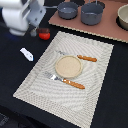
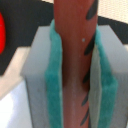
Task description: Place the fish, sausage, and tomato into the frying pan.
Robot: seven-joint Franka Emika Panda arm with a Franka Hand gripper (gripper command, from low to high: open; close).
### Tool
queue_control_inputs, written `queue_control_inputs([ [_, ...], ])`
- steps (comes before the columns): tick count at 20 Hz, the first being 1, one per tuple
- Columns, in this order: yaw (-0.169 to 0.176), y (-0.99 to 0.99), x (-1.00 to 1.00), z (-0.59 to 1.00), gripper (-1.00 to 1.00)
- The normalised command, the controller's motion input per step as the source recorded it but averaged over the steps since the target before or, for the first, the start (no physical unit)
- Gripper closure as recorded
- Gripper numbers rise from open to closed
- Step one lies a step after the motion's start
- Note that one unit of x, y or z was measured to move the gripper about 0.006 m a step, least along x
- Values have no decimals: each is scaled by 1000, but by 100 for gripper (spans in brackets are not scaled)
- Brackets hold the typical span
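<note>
**Gripping the sausage above the counter's far corner**

Holding a reddish-brown sausage (image 2: 75, 60) with dark stripe marks, jaws clenched on it between teal pads (image 2: 54, 80); the wrist view shows this. Gripper (image 1: 36, 25) hangs at the exterior view's upper left, arm white and blurred, sausage visible there. Tomato (image 1: 44, 34), glossy red, sits on the dark counter (image 1: 15, 65) just beside the gripper; a red edge (image 2: 2, 32) shows in the wrist view too. Fish (image 1: 26, 54), white, lies off the mat (image 1: 95, 75). Frying pan (image 1: 67, 9) rests on the brown board (image 1: 107, 27) beside the taller pot (image 1: 92, 13). Plate (image 1: 68, 66), knife (image 1: 74, 83), fork (image 1: 86, 58) on the mat.
</note>
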Motion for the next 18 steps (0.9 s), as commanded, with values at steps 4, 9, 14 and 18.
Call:
queue_control_inputs([
  [4, 0, 1000, 329, 369, 100],
  [9, 0, 1000, 284, 153, 100],
  [14, 0, 1000, 205, 0, 100],
  [18, 0, 989, 115, -4, 100],
])
